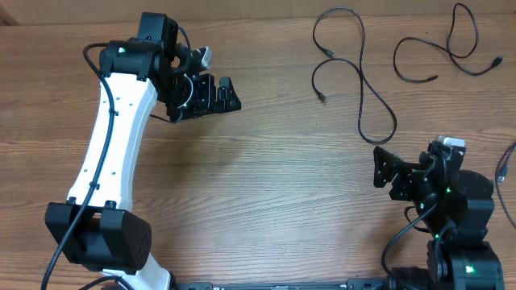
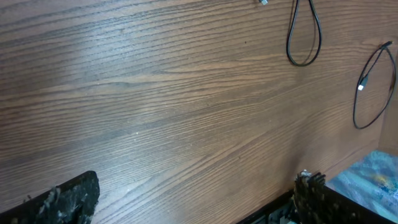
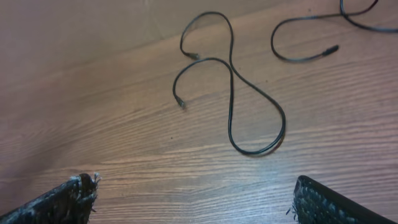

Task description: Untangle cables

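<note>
Three thin black cables lie apart on the wooden table. A figure-eight cable [image 1: 360,105] sits at the back centre-right. A second looping cable [image 1: 396,58] is at the back right, and a third cable [image 1: 500,167] pokes in at the right edge. My left gripper [image 1: 218,95] stands open at the back left, far from all of them. My right gripper [image 1: 385,169] is open just in front of the figure-eight cable [image 3: 255,152], nothing between its fingers. The left wrist view shows two cable loops [image 2: 302,64] [image 2: 356,115] far ahead of my open left gripper [image 2: 196,202].
The second cable [image 3: 272,45] runs off the top right of the right wrist view. The left arm's white link [image 1: 105,145] crosses the table's left side. In the left wrist view a table edge and a bluish surface [image 2: 373,177] show at the lower right.
</note>
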Tool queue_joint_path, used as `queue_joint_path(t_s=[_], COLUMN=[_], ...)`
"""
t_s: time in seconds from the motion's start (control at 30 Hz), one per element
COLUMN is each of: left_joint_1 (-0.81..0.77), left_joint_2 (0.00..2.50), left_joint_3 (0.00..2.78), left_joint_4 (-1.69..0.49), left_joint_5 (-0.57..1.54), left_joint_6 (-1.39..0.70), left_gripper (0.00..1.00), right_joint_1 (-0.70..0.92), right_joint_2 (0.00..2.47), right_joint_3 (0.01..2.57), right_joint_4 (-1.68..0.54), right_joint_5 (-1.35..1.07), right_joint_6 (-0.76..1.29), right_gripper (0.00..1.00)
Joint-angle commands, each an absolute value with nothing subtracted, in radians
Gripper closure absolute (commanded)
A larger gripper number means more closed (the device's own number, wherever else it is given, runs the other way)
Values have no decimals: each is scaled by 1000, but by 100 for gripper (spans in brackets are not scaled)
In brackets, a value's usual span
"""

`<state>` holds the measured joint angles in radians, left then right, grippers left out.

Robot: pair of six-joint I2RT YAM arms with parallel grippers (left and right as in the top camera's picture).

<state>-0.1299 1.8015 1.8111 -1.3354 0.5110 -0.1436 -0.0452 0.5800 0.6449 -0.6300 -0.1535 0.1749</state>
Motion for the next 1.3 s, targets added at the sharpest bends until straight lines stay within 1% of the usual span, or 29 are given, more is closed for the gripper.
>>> queue_joint_path(t_s=[0.0, 0.6, 1.0, 1.07, 1.27], left_joint_1=[-125, -125, -125, -125, -125], left_joint_2=[1812, 1812, 1812, 1812, 1812], left_joint_3=[1819, 1819, 1819, 1819, 1819], left_joint_4=[-1334, -1334, -1334, -1334, -1334], left_joint_5=[513, 513, 513, 513, 513], left_joint_6=[-138, -138, -138, -138, -138], left_gripper=[1, 0, 1, 1, 0], right_joint_1=[-47, -47, -47, -47, -47], right_joint_2=[598, 712, 846, 827, 628], right_joint_3=[638, 638, 635, 618, 494], right_joint_4=[-636, -646, -644, -645, -649], right_joint_5=[-159, -159, -159, -159, -159], right_joint_6=[190, 190, 190, 190, 190], right_gripper=[0, 0, 0, 0, 0])
